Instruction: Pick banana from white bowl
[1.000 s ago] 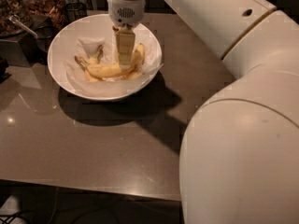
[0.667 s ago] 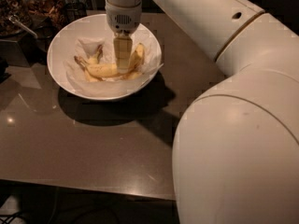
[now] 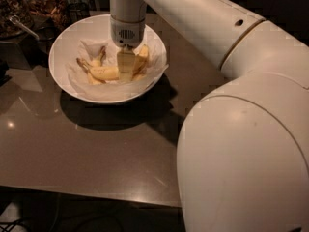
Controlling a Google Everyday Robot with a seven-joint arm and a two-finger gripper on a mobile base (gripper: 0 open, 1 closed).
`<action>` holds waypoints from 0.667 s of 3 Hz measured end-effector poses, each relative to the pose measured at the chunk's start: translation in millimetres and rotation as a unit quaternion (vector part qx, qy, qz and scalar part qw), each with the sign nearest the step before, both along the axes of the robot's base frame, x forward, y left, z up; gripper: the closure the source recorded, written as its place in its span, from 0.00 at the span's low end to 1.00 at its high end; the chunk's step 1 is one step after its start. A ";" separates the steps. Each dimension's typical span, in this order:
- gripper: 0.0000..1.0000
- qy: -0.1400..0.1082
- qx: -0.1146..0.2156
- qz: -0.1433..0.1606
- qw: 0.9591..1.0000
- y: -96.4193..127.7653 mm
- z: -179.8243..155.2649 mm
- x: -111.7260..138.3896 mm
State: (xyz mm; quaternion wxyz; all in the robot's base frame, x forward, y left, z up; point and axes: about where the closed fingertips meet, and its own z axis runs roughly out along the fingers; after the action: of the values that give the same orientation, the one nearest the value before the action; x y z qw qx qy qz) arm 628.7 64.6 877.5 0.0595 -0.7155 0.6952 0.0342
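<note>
sitting on glossy brown tabletop [image 3: 72, 149], dim room, wide round white bowl [image 3: 59, 66], gripper [image 3: 126, 67] down on curved pale-yellow banana [image 3: 104, 73], grip cannot be told

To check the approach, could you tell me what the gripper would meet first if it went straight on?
The gripper points down into the white bowl, directly over the banana. Going straight on, it would most likely meet that banana first; whether it already touches it is unclear.

Pincer [image 3: 126, 70] low, pointing down; arm [image 3: 193, 13] outstretched forward
</note>
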 end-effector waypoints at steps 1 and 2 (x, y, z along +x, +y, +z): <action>0.55 0.001 0.000 0.000 1.000 -0.2 2.3 -0.1; 0.78 0.000 0.000 0.000 1.000 -0.2 2.3 0.0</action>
State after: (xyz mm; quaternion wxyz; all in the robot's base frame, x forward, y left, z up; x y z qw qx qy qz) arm 628.7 64.4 879.8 0.0593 -0.7154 0.6953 0.0346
